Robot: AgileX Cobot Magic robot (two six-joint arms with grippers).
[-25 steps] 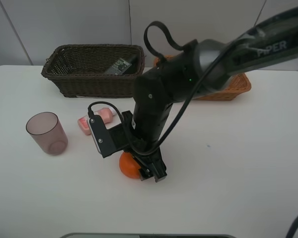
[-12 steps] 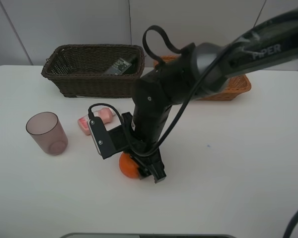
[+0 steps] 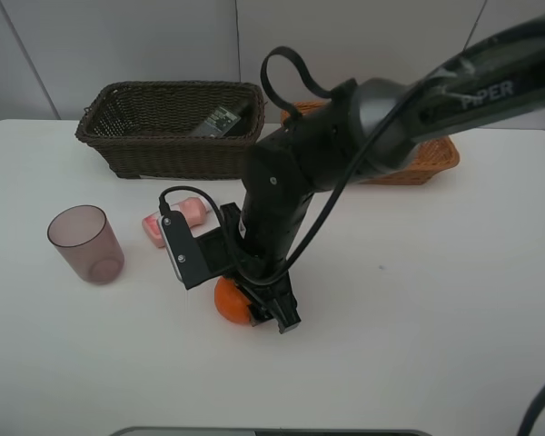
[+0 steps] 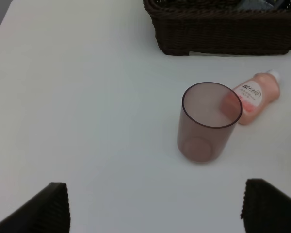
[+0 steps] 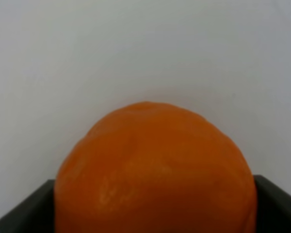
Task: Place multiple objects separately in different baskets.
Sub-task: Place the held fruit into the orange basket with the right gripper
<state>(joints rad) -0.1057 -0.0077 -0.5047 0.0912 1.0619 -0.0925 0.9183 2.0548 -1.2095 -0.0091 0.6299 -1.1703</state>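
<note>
An orange [image 3: 231,301] lies on the white table near the front middle. My right gripper [image 3: 256,307] reaches down over it and is shut on it; in the right wrist view the orange [image 5: 155,170] fills the space between both dark fingers. A mauve cup [image 3: 84,243] stands upright at the left, with a pink white-capped bottle [image 3: 174,221] lying beside it. The dark brown basket [image 3: 163,150] at the back holds a dark green bottle [image 3: 220,120]. My left gripper [image 4: 155,208] hovers open above the table short of the cup [image 4: 208,121], holding nothing.
The light orange-tan basket [image 3: 431,162] sits at the back right, mostly hidden behind my right arm. The right arm's cable loops above the space between the two baskets. The pink bottle [image 4: 254,97] lies between the cup and the dark basket [image 4: 223,39].
My right gripper's fingers have drawn in onto the orange, and the orange with the gripper has shifted slightly left. The left gripper, cup and bottle have not moved.
</note>
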